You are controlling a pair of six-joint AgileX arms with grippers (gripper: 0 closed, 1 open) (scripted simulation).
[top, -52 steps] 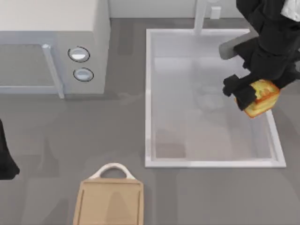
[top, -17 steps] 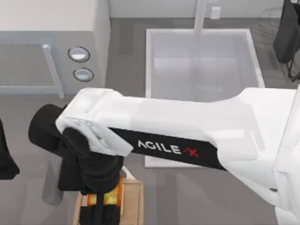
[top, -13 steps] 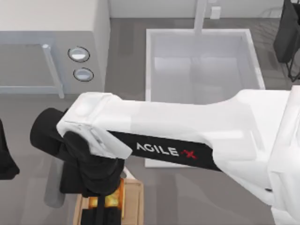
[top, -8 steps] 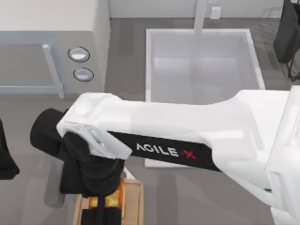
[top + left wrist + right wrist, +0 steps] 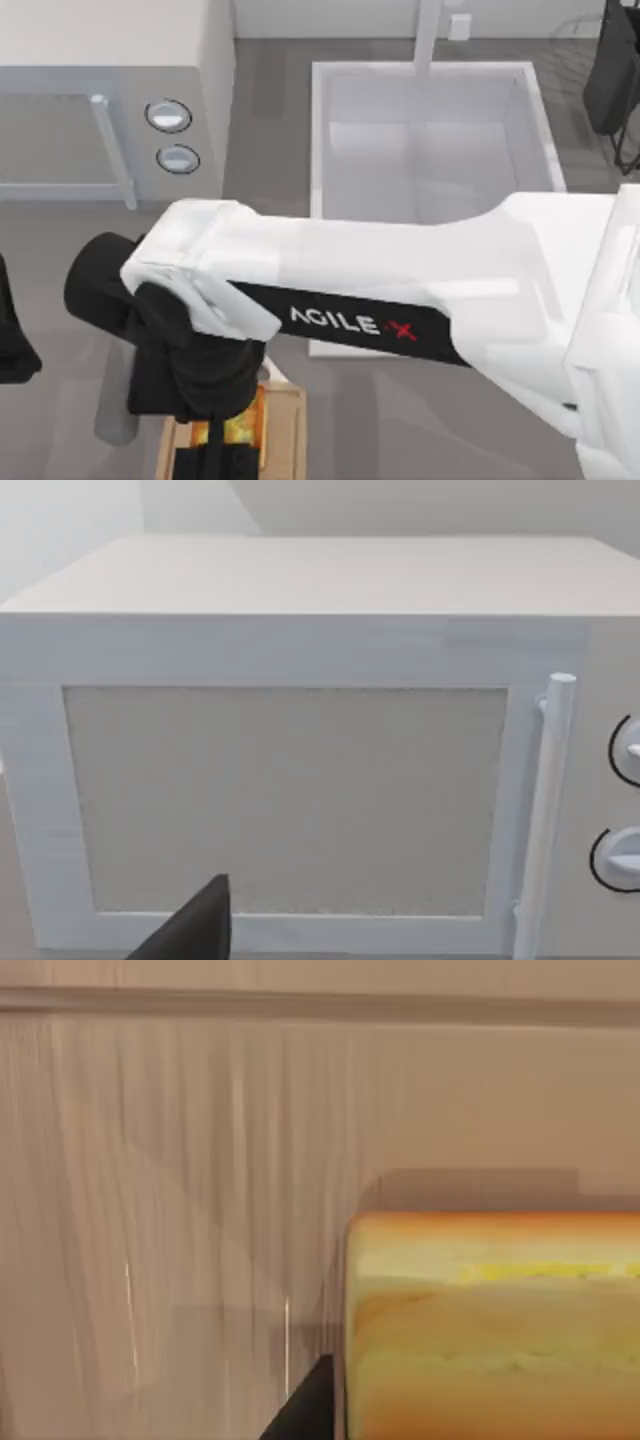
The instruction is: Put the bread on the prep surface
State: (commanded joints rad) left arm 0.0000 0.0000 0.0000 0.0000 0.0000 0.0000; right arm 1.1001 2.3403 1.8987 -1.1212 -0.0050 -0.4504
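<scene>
Top view: the right gripper (image 5: 222,440) sits over the cutting board (image 5: 287,432) at the lower left of the frame, with the bread (image 5: 238,428) pinched between its fingers. Transport appears complete; release and withdrawal remain. Whether the bread already rests on the board cannot be told. The left gripper (image 5: 15,345) is parked at the left edge, facing the microwave (image 5: 300,740).

A golden-orange bread piece with a pale yellow band (image 5: 495,1330) sits on the light tan wooden board surface (image 5: 180,1160). A dark gripper fingertip (image 5: 308,1405) is just beside it.
</scene>
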